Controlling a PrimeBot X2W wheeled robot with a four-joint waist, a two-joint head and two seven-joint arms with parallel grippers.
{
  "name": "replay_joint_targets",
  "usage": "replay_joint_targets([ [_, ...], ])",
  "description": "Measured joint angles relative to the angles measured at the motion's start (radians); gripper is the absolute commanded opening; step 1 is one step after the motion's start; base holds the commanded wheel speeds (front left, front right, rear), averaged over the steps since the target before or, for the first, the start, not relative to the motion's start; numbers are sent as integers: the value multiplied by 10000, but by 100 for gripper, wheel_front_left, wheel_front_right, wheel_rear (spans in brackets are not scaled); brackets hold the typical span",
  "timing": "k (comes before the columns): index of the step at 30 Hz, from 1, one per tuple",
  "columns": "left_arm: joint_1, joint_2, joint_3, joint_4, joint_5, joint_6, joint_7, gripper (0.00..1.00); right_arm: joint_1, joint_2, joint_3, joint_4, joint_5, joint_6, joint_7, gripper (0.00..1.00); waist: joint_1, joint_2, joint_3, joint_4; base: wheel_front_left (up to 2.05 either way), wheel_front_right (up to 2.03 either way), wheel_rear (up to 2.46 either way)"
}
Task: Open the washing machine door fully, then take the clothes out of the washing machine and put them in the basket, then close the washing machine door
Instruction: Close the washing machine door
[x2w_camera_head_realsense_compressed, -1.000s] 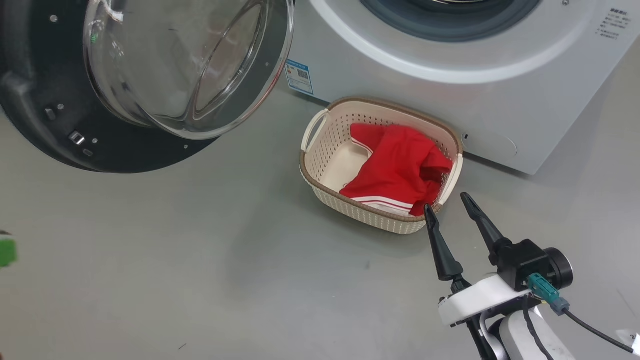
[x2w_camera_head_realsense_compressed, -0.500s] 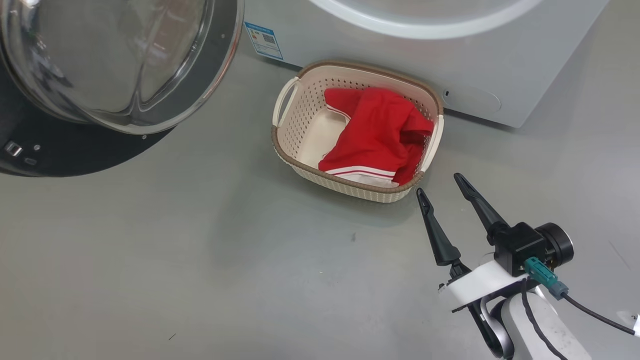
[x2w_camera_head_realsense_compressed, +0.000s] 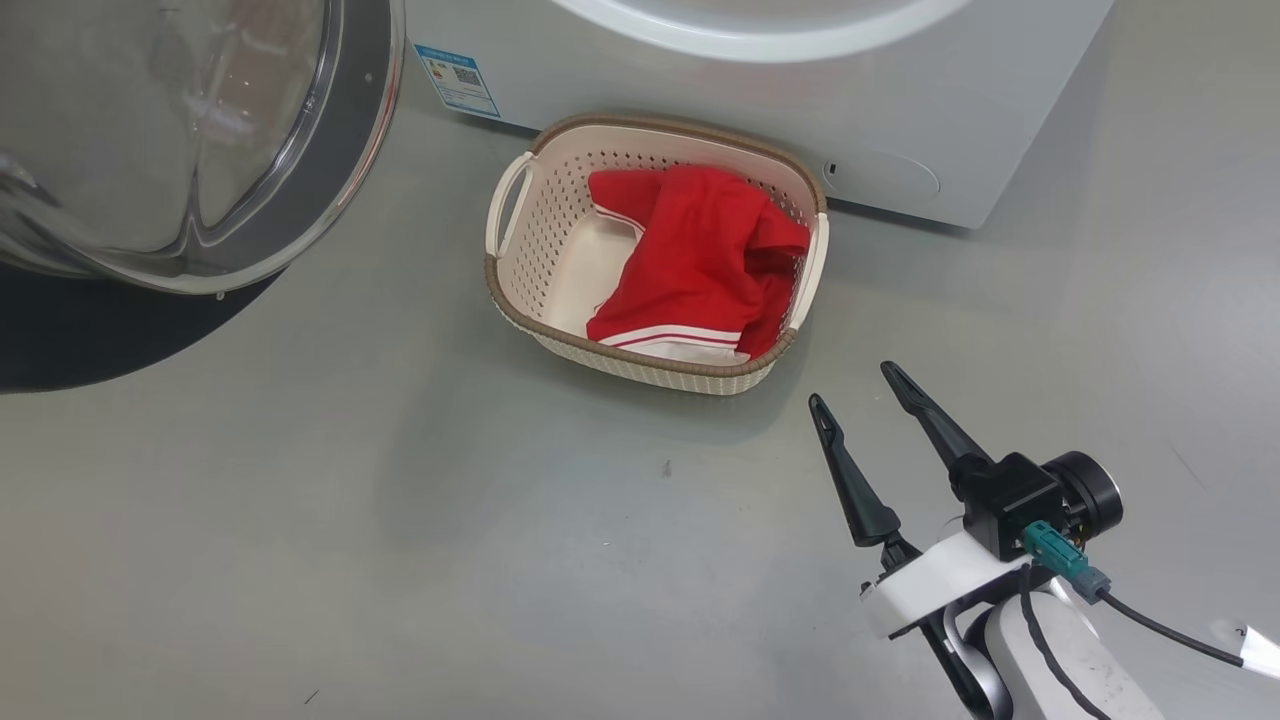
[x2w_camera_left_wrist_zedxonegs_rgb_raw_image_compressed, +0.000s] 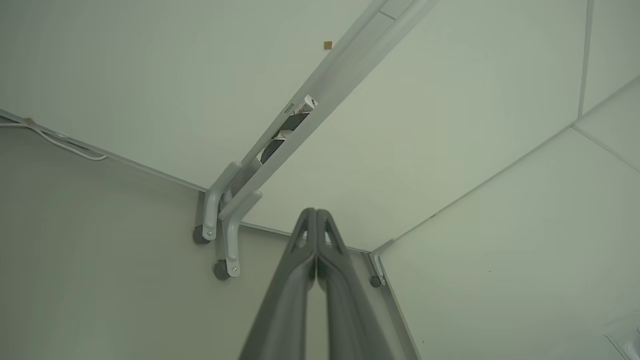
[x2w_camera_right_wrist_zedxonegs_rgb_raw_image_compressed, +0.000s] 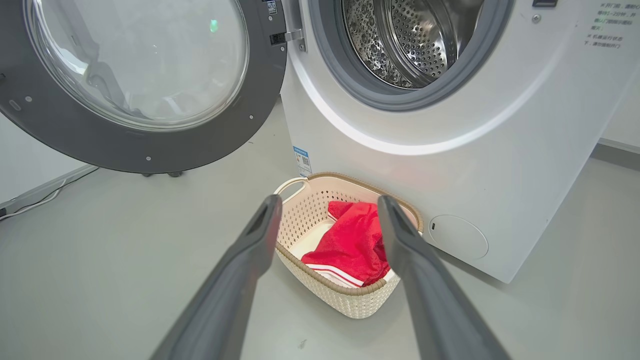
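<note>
Here, right end effector (x2w_camera_head_realsense_compressed: 852, 384) splayed wide, empty, aimed toward basket (x2w_camera_head_realsense_compressed: 640, 368)

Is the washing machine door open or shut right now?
Open: the door is swung wide to the side, leaving the steel drum exposed.

I counted one big white front-loading washing machine (x2w_camera_right_wrist_zedxonegs_rgb_raw_image_compressed: 450, 150), with one round black-ringed glass door (x2w_camera_right_wrist_zedxonegs_rgb_raw_image_compressed: 150, 152) and one blue label (x2w_camera_head_realsense_compressed: 457, 78). There was one cream perforated plastic basket (x2w_camera_head_realsense_compressed: 640, 368) with two side handles (x2w_camera_head_realsense_compressed: 497, 205). The soft red clothes (x2w_camera_head_realsense_compressed: 700, 250) made one heap; how many pieces, I couldn't tell. My right fingers (x2w_camera_right_wrist_zedxonegs_rgb_raw_image_compressed: 240, 280) numbered two, my left fingers (x2w_camera_left_wrist_zedxonegs_rgb_raw_image_compressed: 292, 290) two.
</note>
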Motion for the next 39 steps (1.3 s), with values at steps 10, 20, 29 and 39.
replay_joint_targets([
  [10, -907, -167, 773, 1388, -1152, 153, 1066, 0, -9, 27, 79, 59, 0, 0, -2, 100, 0, 0, -20, -191, 0, 0, 0],
  [20, -1080, -100, 405, 2314, -1126, 155, 2169, 0, -130, 4, 140, 102, -92, 2, -4, 100, 0, 0, 2, -225, 0, 0, 0],
  [29, -1525, -102, 257, 2834, -1183, 157, 2964, 0, -189, 6, 146, 130, -92, 2, -4, 100, 0, 0, 50, -215, 0, 0, 0],
  [39, -1790, -159, 180, 3315, -1390, 159, 3705, 0, -241, 2, 150, 178, -92, 19, -6, 100, 0, 0, 120, -266, 0, 0, 0],
])
